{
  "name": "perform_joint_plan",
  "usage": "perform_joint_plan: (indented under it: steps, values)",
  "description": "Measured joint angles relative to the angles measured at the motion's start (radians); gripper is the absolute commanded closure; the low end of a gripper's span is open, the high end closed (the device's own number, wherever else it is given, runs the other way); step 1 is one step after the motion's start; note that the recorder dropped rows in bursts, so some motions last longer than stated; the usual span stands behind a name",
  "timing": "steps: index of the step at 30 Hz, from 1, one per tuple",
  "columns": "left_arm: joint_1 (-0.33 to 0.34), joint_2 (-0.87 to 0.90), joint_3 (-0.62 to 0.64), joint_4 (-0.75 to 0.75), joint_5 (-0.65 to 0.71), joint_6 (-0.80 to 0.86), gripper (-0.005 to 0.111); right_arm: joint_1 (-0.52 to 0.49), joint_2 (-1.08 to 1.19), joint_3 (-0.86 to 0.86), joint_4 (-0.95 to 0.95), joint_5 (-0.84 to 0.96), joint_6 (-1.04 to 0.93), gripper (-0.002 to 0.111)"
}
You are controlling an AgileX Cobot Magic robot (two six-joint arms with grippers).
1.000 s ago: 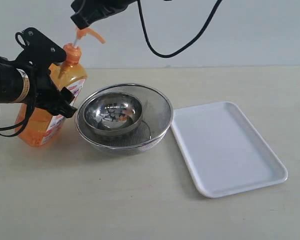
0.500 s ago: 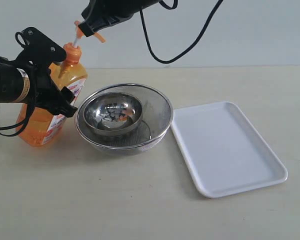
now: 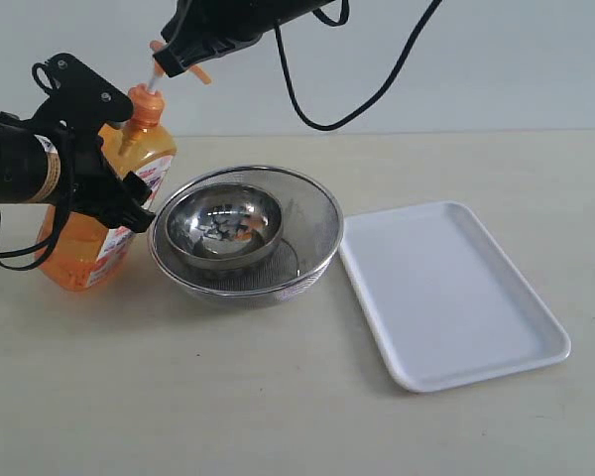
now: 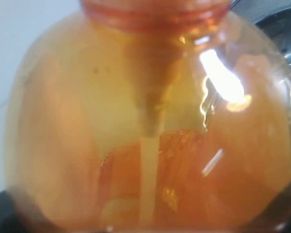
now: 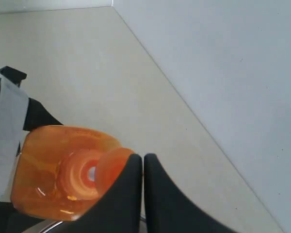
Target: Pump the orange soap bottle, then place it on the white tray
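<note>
My left claw (image 3: 119, 159) is spread wide around the tall, translucent orange soap bottle (image 3: 79, 253), gripping its body as it leans at the left end of the beige table (image 3: 278, 407). My right claw (image 3: 174, 61), jaws pressed together and holding nothing, sits at the orange pump head (image 3: 195, 72), above the white stem (image 3: 155, 79). The bottle stands just beside the rim of a round steel mesh bowl (image 3: 317, 233), which cradles a smaller polished steel bowl (image 3: 223, 223). To the right, the glossy white rectangular tray (image 3: 446, 297) lies flat, one corner close to the mesh rim; whether they touch I cannot tell. Open table stretches across the foreground and beyond the tray's outer edge. A plain pale wall (image 3: 506, 69) closes the back.
</note>
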Motion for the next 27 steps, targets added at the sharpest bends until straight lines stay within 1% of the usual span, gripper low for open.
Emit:
perform_joint_plan:
  steps: [27]
  values:
    - [0.000, 0.000, 0.000, 0.002, -0.004, 0.000, 0.102, -0.001, 0.000, -0.005, 0.051, 0.069, -0.021, 0.108]
